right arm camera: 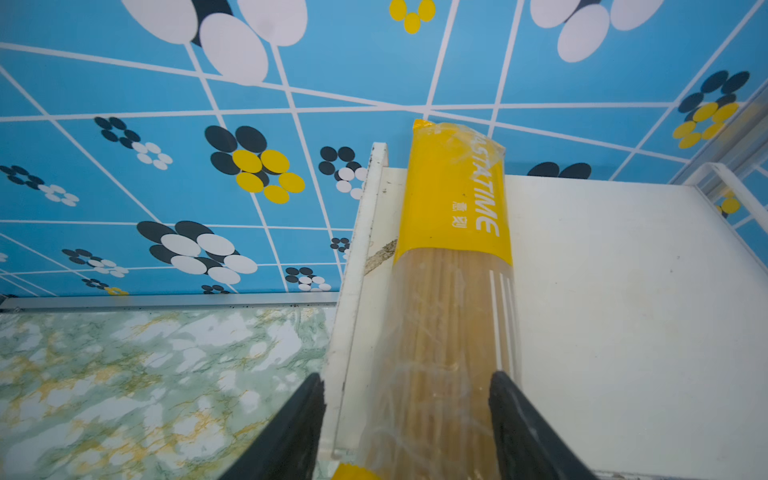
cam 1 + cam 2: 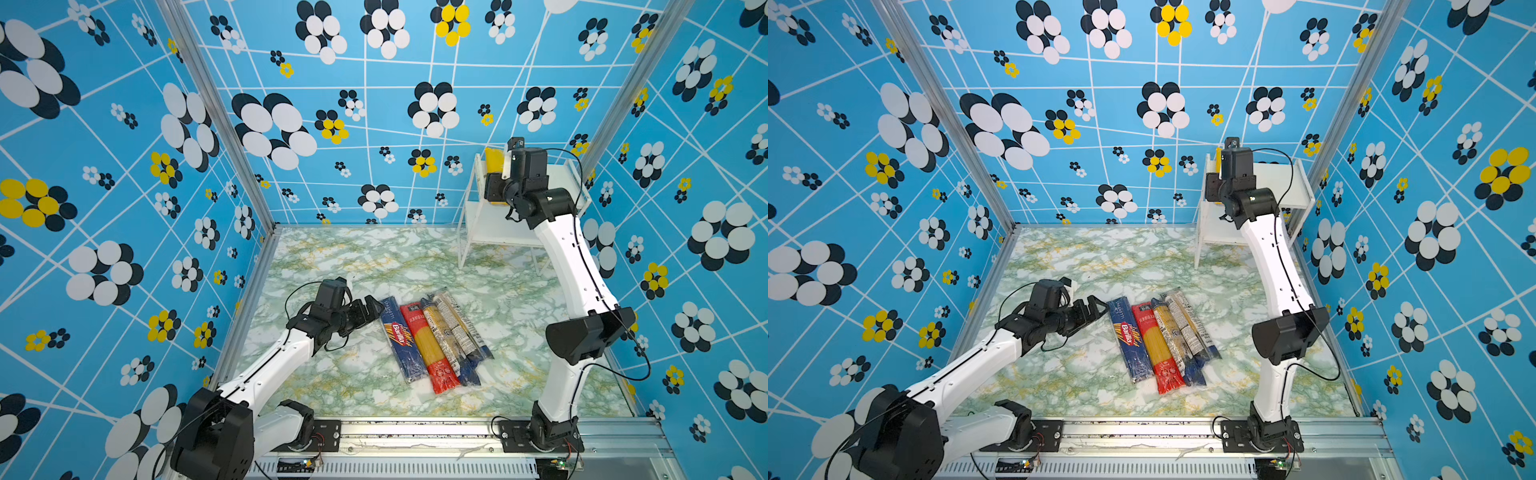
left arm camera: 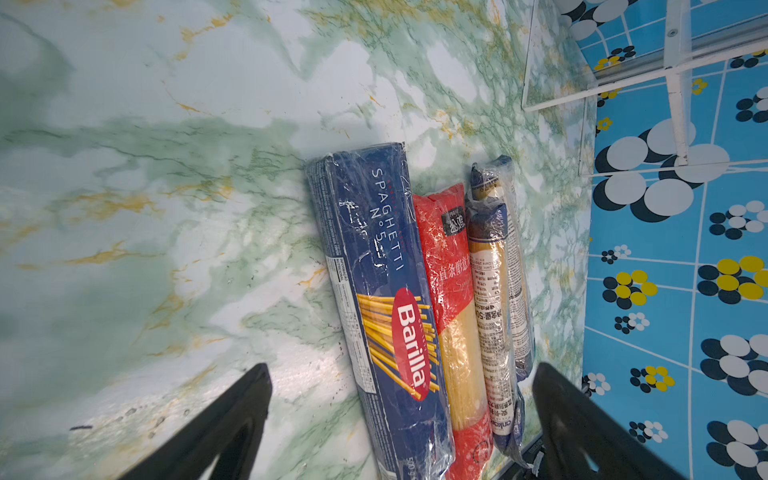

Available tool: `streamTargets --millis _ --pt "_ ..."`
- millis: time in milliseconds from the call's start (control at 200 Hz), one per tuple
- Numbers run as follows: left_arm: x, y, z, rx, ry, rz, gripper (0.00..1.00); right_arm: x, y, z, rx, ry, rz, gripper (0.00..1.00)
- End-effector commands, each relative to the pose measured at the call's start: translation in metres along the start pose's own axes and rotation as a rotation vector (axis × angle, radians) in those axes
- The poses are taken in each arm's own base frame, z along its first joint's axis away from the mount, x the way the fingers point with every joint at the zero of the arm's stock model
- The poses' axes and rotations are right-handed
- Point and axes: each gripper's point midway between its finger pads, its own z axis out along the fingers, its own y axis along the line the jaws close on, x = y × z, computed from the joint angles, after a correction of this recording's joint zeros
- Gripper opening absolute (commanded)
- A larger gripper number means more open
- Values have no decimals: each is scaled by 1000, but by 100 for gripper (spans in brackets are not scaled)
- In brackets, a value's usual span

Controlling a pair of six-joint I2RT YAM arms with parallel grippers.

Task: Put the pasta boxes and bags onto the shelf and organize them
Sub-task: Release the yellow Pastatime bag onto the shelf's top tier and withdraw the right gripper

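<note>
Green marble desk (image 2: pixel 332 257) fills the whole floor of the cell, and the white shelf (image 2: pixel 488 230) stands in its far right corner. The yellow pack (image 1: pixel 453 199) lies on the shelf's top board, tight along the left edge, running near to far. The other four lie side by side around the middle of the desk. The dark blue Barilla box (image 2: pixel 400 338) is leftmost, with the red pack (image 2: pixel 428 353) touching it, then the two clear packs (image 2: pixel 451 336) pressed together on the right. The right claw (image 1: pixel 406 375) hangs over the yellow pack's near end, fingers spread wider than the pack, not squeezing it. The left claw (image 2: pixel 372 309) is wide open and empty, just beside the Barilla box's far end.
</note>
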Motion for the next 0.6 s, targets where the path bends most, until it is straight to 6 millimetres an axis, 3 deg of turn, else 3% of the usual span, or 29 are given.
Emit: streamTargets --millis 0,190,220,595 --pt "5 1 -2 2 3 11 99 -24 18 -36 -83 -164 -58 68" --pt "6 0 -4 2 1 12 99 9 30 -66 -160 -229 -57 72" --pt "6 -1 -4 1 -2 13 99 26 32 -65 -171 -206 -62 72" --pt "8 -6 -3 7 9 20 99 117 32 -99 -215 -113 -3 78"
